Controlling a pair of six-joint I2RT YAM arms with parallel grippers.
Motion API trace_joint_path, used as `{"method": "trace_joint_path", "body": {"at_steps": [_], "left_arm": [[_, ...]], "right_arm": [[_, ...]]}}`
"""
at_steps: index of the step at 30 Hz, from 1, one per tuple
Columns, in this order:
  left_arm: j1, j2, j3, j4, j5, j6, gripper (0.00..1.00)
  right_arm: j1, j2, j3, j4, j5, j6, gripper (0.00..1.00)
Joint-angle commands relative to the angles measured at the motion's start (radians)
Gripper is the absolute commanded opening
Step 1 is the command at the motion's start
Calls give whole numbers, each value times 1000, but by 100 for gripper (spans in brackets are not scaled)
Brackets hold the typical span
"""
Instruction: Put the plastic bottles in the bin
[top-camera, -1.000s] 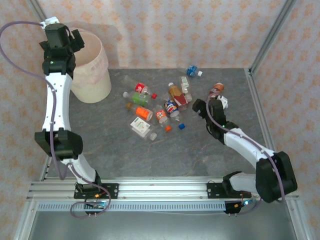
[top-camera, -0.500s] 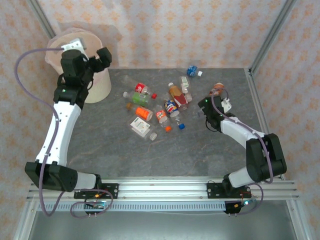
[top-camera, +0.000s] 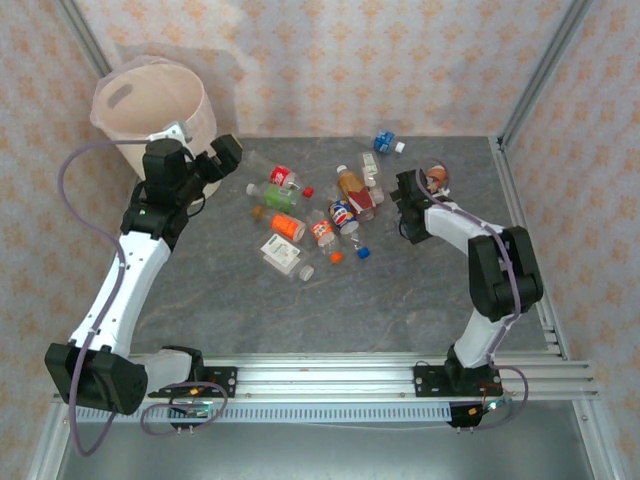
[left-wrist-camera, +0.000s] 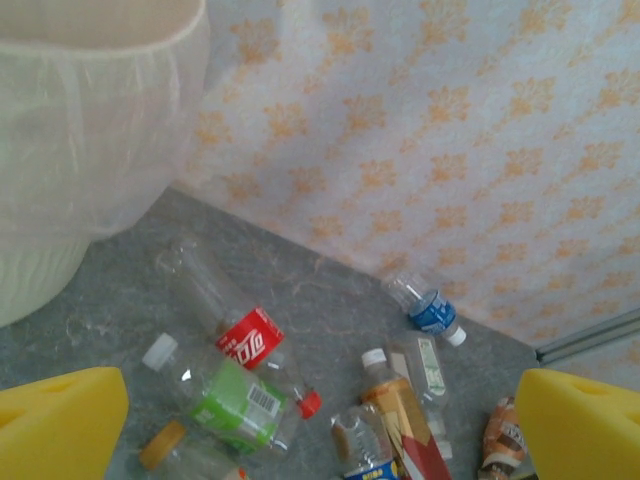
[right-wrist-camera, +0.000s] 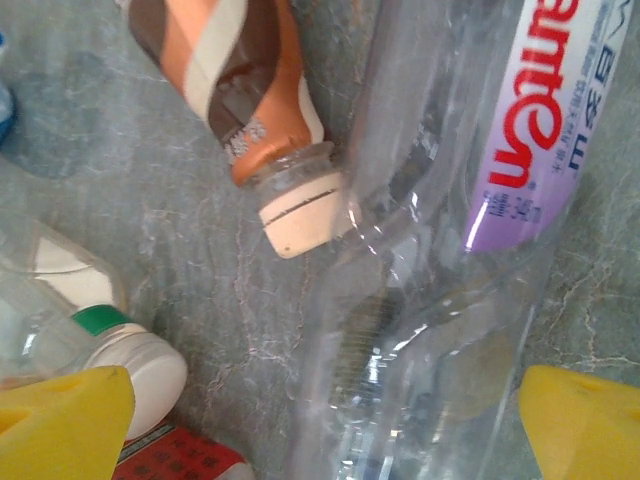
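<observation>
Both arms wear white shells on their long links, joined by blocky black housings. A thin lilac cable (top-camera: 62, 185) loops off the left arm (top-camera: 125, 270), and another hugs the right arm (top-camera: 455, 222). The left tool (top-camera: 222, 160) and right tool (top-camera: 406, 183) are black with blunt, bright yellow fingers (left-wrist-camera: 60, 420). Black bases (top-camera: 185, 380) are bolted to a silver rail (top-camera: 330, 372).

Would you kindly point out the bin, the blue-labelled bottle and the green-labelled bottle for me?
bin (top-camera: 165, 92), top external view, inner wall.
blue-labelled bottle (left-wrist-camera: 432, 311), left wrist view, blue label.
green-labelled bottle (left-wrist-camera: 236, 401), left wrist view, green label.
</observation>
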Motion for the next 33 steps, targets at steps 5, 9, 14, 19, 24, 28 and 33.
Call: {"method": "trace_joint_path", "body": {"at_steps": [5,9,14,19,24,28,33], "left_arm": [[-3,-48,-34,-55,24,-20,100],[-5,-41,-34,-68,31,-14,100],[-5,-26,-35,-90,27,-16,100],[-4,-23,-41,-86,63,-8,100],[-5,-19,-40,-100,73,4,100],[-4,-15,-49,-91,83,1,100],[-16,17,-40,-65,166,4,100]], "right_arm": [[-4,51,9,-44,8,100,98],[-5,78,8,-16,10,115,94],[-5,96,-1,7,-3,115,86],[-6,59,-66,72,10,96,73],[-7,-43,-222,267,18,50,59],[-5,-135,-291,279,28,-33,55],[9,-302,-419,370,17,-211,51]]}}
